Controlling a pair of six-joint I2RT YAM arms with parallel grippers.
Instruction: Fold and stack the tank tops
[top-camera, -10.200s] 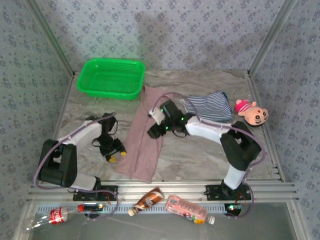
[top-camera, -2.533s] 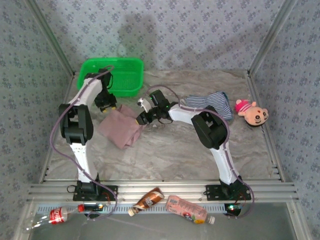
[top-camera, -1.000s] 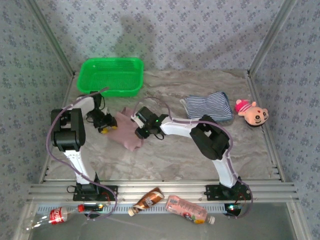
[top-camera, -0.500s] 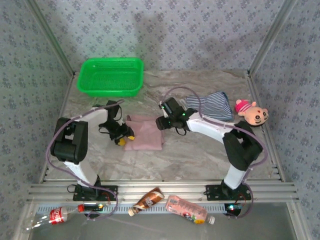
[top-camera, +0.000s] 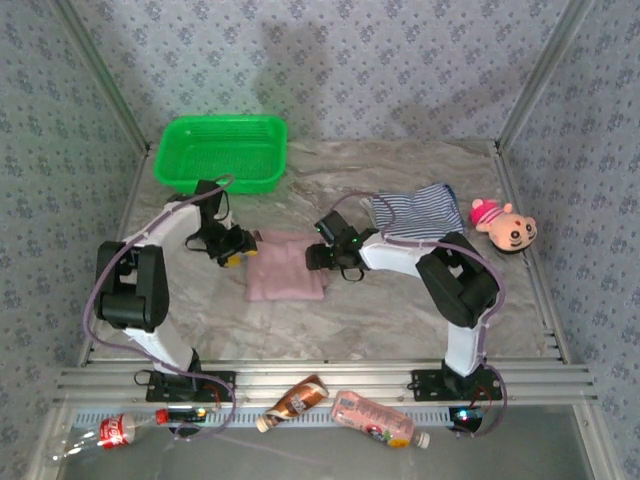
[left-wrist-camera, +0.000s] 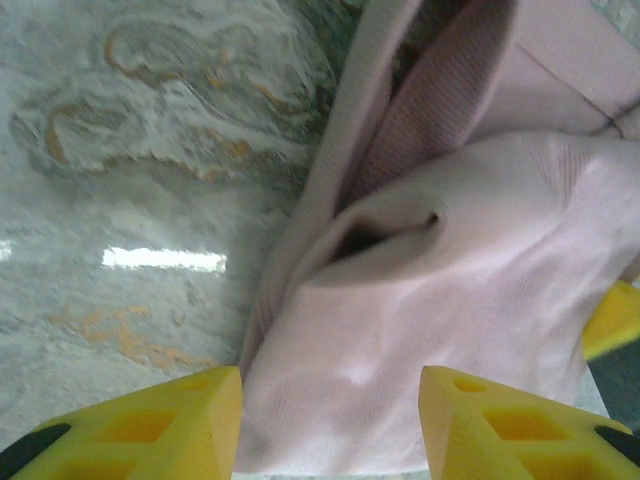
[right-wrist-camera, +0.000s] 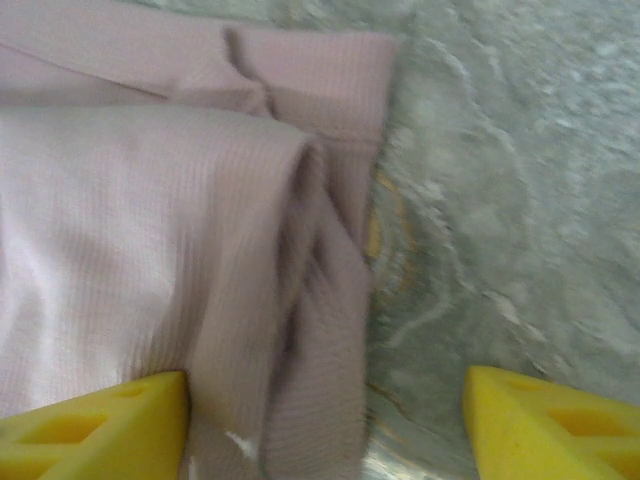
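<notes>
My left jaws are half open and my right jaws gape wide at opposite edges of the folded pink top (top-camera: 287, 277).

The counter (top-camera: 400, 310) is a pale, marbled grey surface with faint orange veining. Near its middle a pink top (top-camera: 287, 266) lies folded into a rough rectangle, its layers stacked and slightly rumpled along the edges. A navy-and-white striped top (top-camera: 420, 212) lies folded toward the back right, well apart from the pink one. A green basket (top-camera: 222, 155) sits at the back left corner. A pink plush toy (top-camera: 503, 226) lies just beside the striped top, near the right edge.
</notes>
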